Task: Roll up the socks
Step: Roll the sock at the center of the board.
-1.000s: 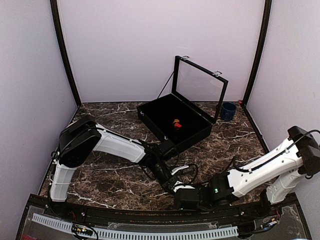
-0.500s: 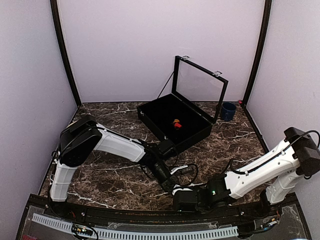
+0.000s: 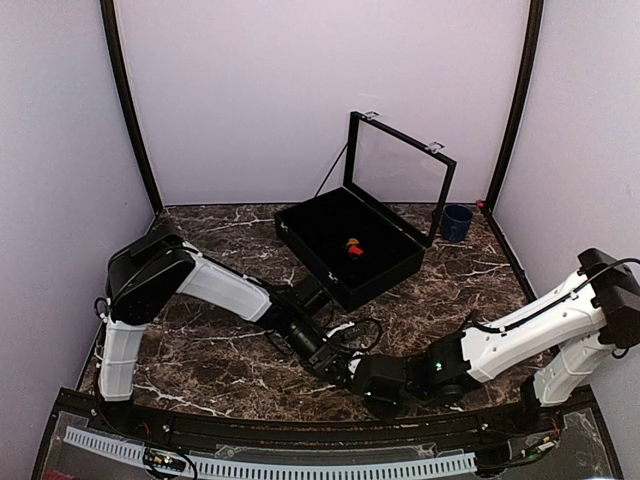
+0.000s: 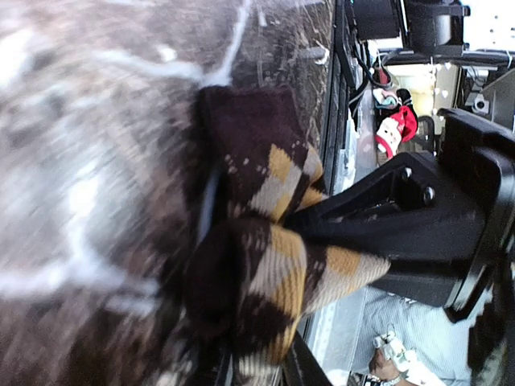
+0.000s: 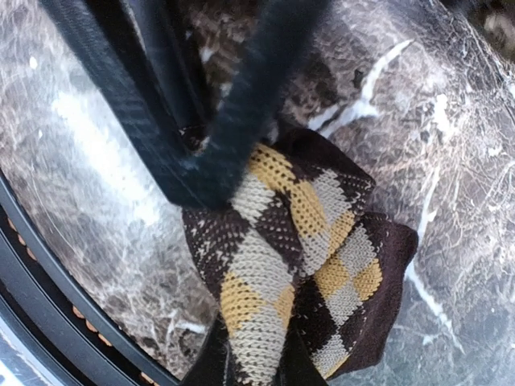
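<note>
On the table (image 5: 483, 121), right hand (image 5: 251, 358) pinches dark brown sock (image 5: 302, 241).

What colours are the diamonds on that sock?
Yellow and tan diamonds on the dark sock, clearest in the right wrist view.

The tan-diamond sock (image 5: 282, 241) is showing me ribbed knitted cloth, matt and slightly fuzzy. The marble-patterned table (image 5: 451, 121) is looking smooth with a faint sheen. My right gripper's fingers (image 4: 362, 205) are looking like matt black plastic.
</note>
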Motion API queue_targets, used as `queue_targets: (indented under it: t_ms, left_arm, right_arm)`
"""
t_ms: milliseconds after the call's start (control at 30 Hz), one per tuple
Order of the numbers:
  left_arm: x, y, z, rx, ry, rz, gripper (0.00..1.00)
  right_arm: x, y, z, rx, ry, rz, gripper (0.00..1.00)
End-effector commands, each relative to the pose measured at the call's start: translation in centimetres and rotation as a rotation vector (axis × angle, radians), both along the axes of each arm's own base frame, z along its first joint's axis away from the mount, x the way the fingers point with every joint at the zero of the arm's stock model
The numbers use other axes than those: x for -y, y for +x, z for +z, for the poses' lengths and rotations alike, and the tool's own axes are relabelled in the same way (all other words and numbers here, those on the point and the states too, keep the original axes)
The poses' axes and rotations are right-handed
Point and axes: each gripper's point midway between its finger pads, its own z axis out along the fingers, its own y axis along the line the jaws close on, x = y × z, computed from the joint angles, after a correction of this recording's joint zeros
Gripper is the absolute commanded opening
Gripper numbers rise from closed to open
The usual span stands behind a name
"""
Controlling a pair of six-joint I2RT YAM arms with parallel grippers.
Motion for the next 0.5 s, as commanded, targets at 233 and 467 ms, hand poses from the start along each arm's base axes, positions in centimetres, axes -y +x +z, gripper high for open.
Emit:
queue_targets:
  t_ms: [233,467]
  left_arm:
    - [-3.6,2.2,-1.5,-0.006,0.124,0.210,0.33]
    - [-4.4,3.7,-0.9,0.013,0.124,0.299,0.36]
  right_arm:
    - [-0.8,0.8,0.0,-0.058,0.081,0.026,0.00]
    - [-1.0,0.3,0.0,-0.105,0.144,0.019,0.00]
